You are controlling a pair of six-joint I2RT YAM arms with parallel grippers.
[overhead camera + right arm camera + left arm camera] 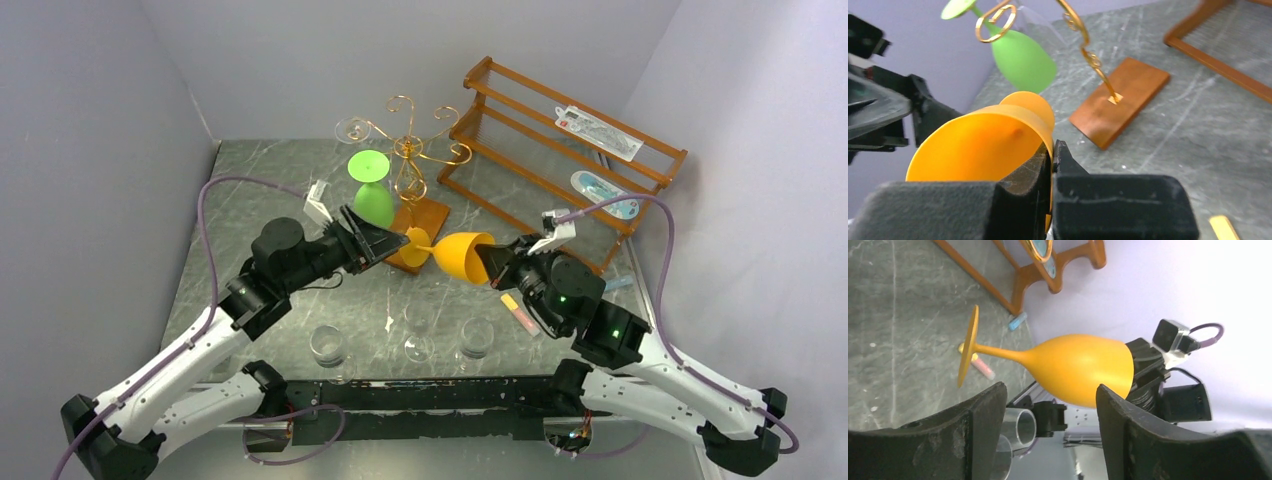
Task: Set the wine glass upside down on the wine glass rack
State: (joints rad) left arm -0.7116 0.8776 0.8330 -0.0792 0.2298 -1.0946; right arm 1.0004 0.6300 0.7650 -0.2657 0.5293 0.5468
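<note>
An orange wine glass (462,255) lies level in the air, foot to the left, in front of the gold wire rack (408,150) on its square wooden base (428,213). My right gripper (495,262) is shut on the glass rim, one finger inside the bowl (983,145). My left gripper (395,243) is open, its tips just short of the glass foot (968,347); nothing is between its fingers (1128,415). A green wine glass (372,200) hangs upside down on the rack.
A brown slatted shelf (560,140) with packets stands at back right. A clear glass (350,130) hangs on the rack's left arm. Three clear glasses (328,345) (418,348) (477,335) stand near the front edge. A pink-and-yellow stick (518,315) lies by the right arm.
</note>
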